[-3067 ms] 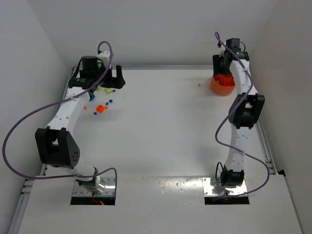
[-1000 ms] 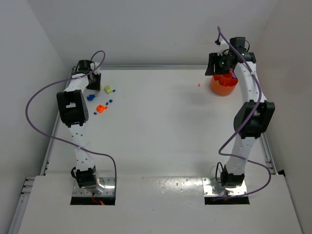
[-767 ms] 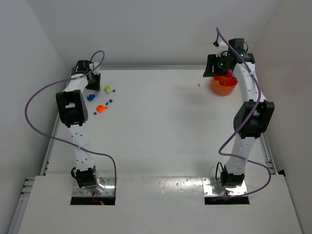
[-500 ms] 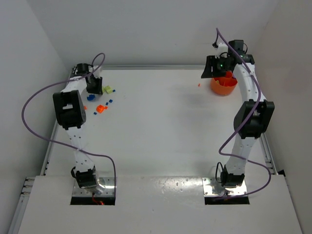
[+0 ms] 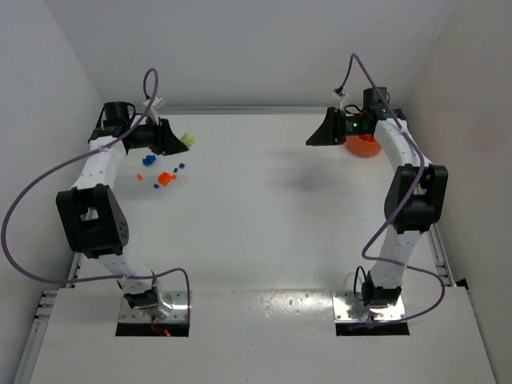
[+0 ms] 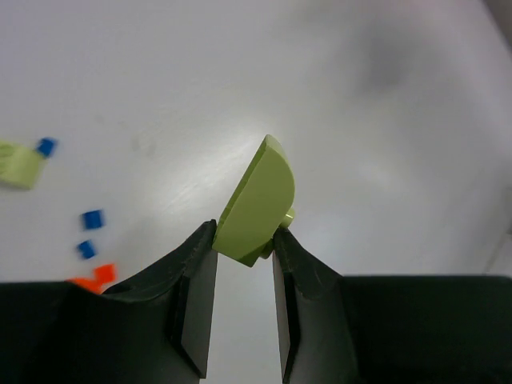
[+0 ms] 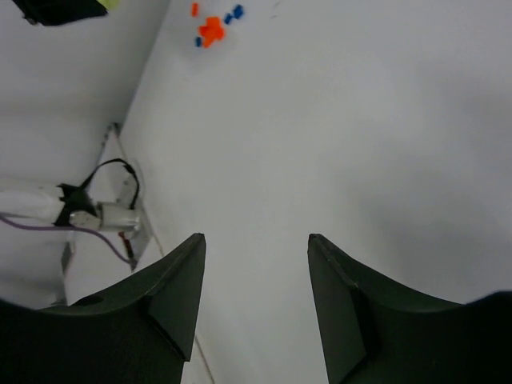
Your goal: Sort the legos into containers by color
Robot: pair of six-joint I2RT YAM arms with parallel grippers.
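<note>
Top external view, starting at the left: far to the left of the orange bowl (image 5: 362, 146), across the white table (image 5: 264, 232), the left gripper (image 5: 178, 139) closed to a narrow gap on a yellow-green brick (image 5: 187, 140), with the brick's tip poking out on the side toward the bowl. Just as far left of the bowl, and a little nearer the arm bases, a loose scatter flat on the table: a blue brick (image 5: 148, 160), a cluster of orange-red bricks (image 5: 166, 178), and a tiny blue bit just beside that cluster. Just left of the bowl, the right gripper (image 5: 318, 138), raised and aimed away from the bowl toward the scatter. Left wrist view: the same yellow-green brick pinched by its lower end between two dark fingers (image 6: 196, 312), tilted, rounded end up and free, clear of the table beyond it; on the table at the left, a second yellow-green piece (image 6: 18, 164) touching a blue bit, two small blue squares (image 6: 93, 218), and an orange-red scrap partly hidden by the left finger. Right wrist view: that gripper's own two fingers spread a fair way apart, gripping nothing, only table showing in the gap; far off at the top, the orange-red cluster and blue bits.
</note>
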